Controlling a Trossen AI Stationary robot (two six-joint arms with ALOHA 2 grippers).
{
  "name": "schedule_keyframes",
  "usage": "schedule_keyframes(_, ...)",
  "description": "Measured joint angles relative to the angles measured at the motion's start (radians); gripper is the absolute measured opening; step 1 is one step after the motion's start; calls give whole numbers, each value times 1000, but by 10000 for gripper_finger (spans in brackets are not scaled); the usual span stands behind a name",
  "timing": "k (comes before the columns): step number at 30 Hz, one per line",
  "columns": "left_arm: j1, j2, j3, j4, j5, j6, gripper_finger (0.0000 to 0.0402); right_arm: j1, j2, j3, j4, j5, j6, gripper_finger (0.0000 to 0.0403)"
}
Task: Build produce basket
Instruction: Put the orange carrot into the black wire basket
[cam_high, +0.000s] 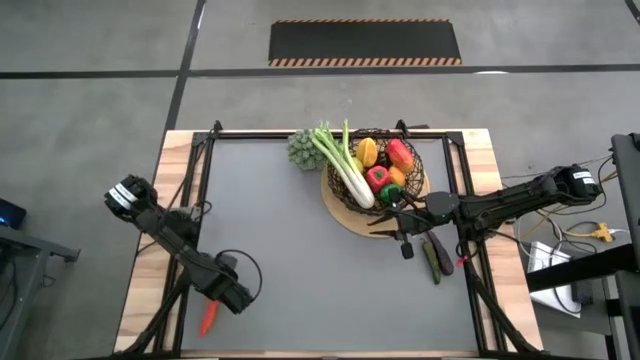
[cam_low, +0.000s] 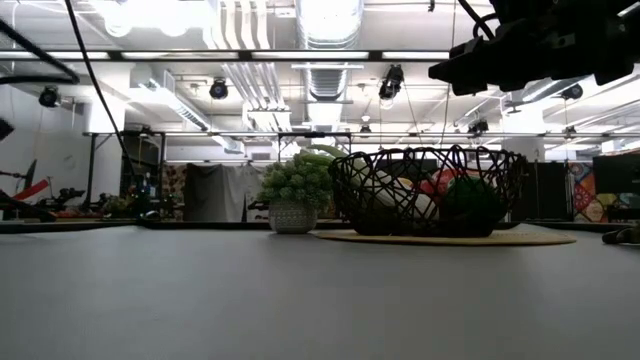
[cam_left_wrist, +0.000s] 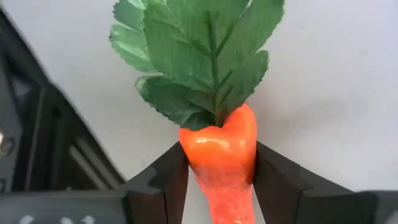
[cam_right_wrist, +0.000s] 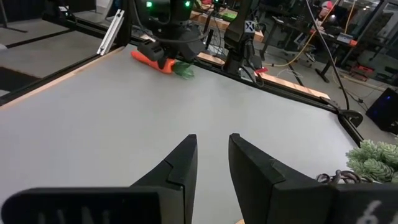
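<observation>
1. Basket (cam_high: 352, 208) sat on a tan mat (cam_high: 335, 203) at the table's far right, already loaded with a leek-like stalk (cam_high: 342, 165) and red, yellow and orange pieces.
2. Left to load, by my reading: a carrot (cam_high: 208, 317) at the near left edge and a dark green piece (cam_high: 434, 262) lying on the table near the basket.
3. Left gripper (cam_left_wrist: 217, 177) was low over the carrot, fingers pinching its top just below the leaves.
4. Right gripper (cam_right_wrist: 211, 163) hovered beside the basket, fingers close together, holding nothing.
</observation>
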Motion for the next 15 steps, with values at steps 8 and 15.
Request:
schedule_keyframes(8,16,-68,85,2,-291,88,133,0,0,0,0,0,0,79)
schedule_keyframes(15,51,-135,149,54,-659,296,132,0,0,0,-2,7,39,79)
